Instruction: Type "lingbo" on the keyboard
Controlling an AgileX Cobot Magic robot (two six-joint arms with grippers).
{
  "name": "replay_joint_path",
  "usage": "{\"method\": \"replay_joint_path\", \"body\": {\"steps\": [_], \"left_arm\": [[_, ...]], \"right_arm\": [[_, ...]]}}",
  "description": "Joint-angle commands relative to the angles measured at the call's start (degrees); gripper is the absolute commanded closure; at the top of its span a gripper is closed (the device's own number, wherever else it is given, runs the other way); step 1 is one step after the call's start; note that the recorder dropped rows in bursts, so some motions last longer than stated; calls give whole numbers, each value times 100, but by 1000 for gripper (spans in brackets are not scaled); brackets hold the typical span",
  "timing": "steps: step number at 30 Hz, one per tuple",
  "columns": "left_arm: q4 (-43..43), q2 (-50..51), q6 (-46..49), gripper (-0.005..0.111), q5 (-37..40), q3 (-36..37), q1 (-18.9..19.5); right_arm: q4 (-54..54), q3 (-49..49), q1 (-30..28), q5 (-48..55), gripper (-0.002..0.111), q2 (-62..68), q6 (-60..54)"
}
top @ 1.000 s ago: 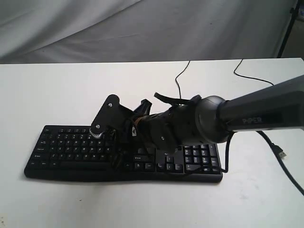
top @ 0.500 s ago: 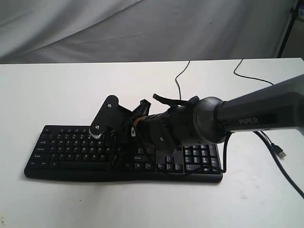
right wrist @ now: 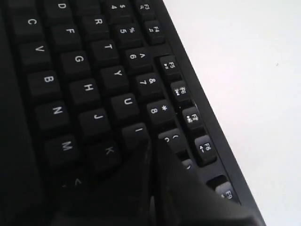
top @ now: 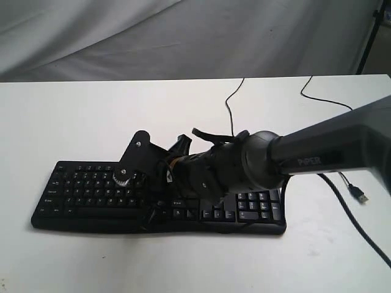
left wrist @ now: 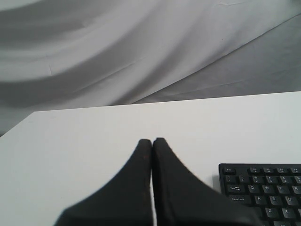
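The black keyboard (top: 85,192) lies across the front of the white table (top: 61,110). My right arm (top: 244,165) reaches across it from the right, covering its middle. In the right wrist view my right gripper (right wrist: 153,141) is shut with nothing in it. Its tips sit on the keyboard (right wrist: 70,70) at the edge of the I key (right wrist: 136,133), beside the 9 key. My left gripper (left wrist: 152,140) is shut and empty. It hovers over bare table, left of the keyboard's Esc corner (left wrist: 263,188), and is out of the exterior view.
A loose black USB cable with a metal plug (top: 360,196) lies at the right. The keyboard's thin cable (top: 231,101) runs towards the table's far edge. Grey cloth (top: 183,36) hangs behind, and a black stand leg (top: 369,36) is at the top right.
My right arm has sunk lower and shifted slightly left over the keys. The keyboard has stayed where it was.
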Motion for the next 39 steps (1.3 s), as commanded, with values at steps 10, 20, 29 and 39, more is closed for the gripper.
{"method": "replay_joint_path", "body": {"steps": [10,20,29,39], "left_arm": [[-3,18,-16,106,-24,29,-22],[-3,18,-16,106,-24,29,-22],[-3,18,-16,106,-24,29,-22],[-3,18,-16,106,-24,29,-22]], "right_arm": [[-67,245,27,285,108,-1030,-18],[5,1636,27,285,108,-3224,-18],[340,3141,27,563,108,-5658,370],[340,3820,27,924,108,-7103,370]]}}
